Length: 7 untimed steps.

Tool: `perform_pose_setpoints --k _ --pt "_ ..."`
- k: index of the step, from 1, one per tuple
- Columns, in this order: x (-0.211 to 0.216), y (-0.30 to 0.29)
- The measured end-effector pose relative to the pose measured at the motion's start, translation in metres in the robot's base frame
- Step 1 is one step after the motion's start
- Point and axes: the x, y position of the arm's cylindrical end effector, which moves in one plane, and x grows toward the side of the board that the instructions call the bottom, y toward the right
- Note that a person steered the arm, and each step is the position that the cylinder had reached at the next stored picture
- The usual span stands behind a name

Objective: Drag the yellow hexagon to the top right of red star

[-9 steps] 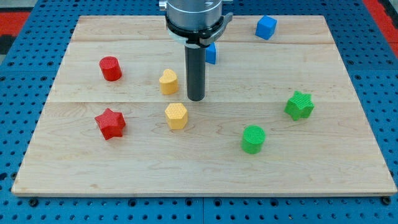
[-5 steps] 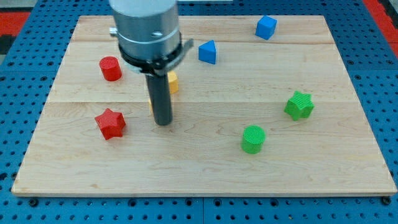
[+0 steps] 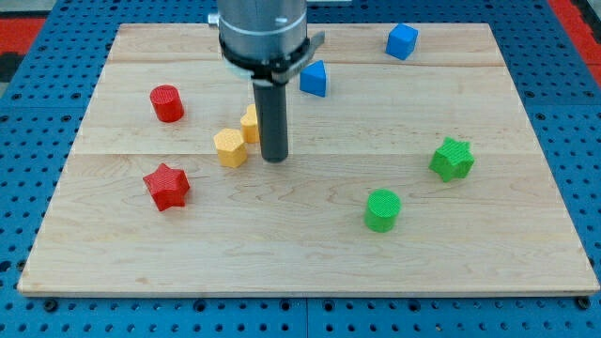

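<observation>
While unlabelled, yellow hexagon (image 3: 230,148) sits beside my tip (image 3: 274,158).

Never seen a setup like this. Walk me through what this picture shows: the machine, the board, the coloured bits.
This is a single camera view looking down at an angle onto a wooden board. The grey cylinder at the view's top is the end of a robot arm. It has no hand and holds nothing. It only pushes things with a dark rod, whose lower end is my tip.

On the board lie small blocks: a yellow hexagon just left of my tip, another yellow block partly behind the rod, a red star, a red cylinder, a blue block, a blue cube, a green star and a green cylinder.
</observation>
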Motion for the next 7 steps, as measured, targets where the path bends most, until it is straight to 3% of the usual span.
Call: perform_pose_setpoints --k 2,3,4,5,6,7 --pt "0.001 -0.061" --pt "0.008 -0.023" --pt "0.016 0.079" --pt "-0.015 0.108" --pt "-0.018 0.188" --pt "0.022 0.238"
